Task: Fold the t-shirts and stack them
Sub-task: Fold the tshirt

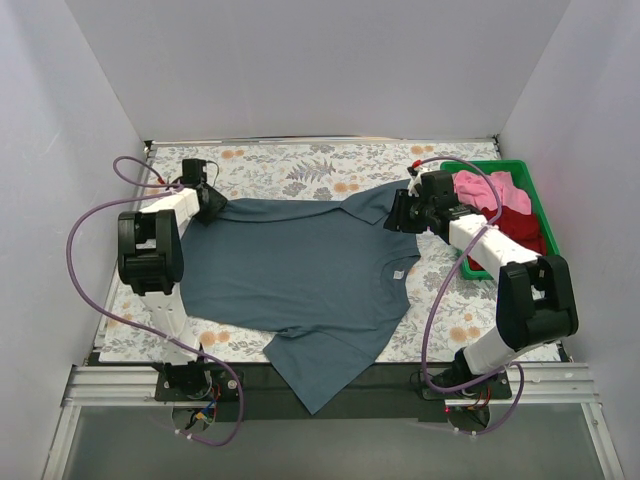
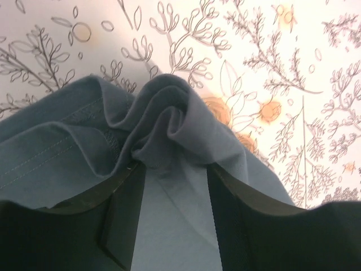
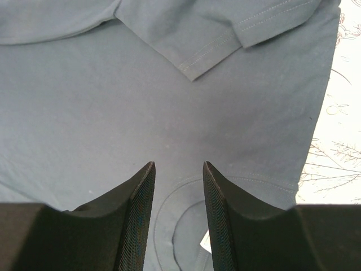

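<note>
The blue-grey t-shirt lies spread on the flowered table, a sleeve hanging over the near edge. The left gripper is closing on a bunched fold at the shirt's far-left corner. The right gripper sits over the collar near the right sleeve, jaws partly apart, with flat cloth showing between them and nothing gathered. The pink t-shirt and dark red t-shirt lie in the green bin at the far right.

Slate-blue t-shirt, floral tablecloth
</note>
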You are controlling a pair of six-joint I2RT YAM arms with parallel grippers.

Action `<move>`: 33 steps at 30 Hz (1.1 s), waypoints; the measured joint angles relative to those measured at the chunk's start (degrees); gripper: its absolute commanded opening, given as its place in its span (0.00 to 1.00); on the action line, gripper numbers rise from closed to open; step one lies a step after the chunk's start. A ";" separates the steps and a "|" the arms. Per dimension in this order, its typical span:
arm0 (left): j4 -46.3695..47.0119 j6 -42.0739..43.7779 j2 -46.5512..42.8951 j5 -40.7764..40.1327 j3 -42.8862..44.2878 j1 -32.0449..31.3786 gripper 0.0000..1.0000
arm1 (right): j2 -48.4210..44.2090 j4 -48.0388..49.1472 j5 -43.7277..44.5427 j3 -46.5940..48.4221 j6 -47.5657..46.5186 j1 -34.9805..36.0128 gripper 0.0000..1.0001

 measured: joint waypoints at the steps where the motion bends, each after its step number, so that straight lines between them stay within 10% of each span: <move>1: -0.09 0.00 0.48 -0.20 0.61 -0.07 0.41 | 0.26 0.02 0.00 0.02 -0.20 -0.07 0.40; 9: -0.09 0.37 2.89 -1.20 3.50 -0.46 0.18 | 1.86 0.04 -0.20 0.70 -1.40 -0.42 0.40; 22: 0.11 0.87 2.89 -1.81 7.02 -2.34 0.36 | 2.54 0.17 -0.24 1.92 -2.60 -0.42 0.39; 33: 0.17 1.14 2.89 -1.49 7.23 -3.21 0.22 | 3.50 0.20 -0.42 2.10 -3.06 -0.42 0.39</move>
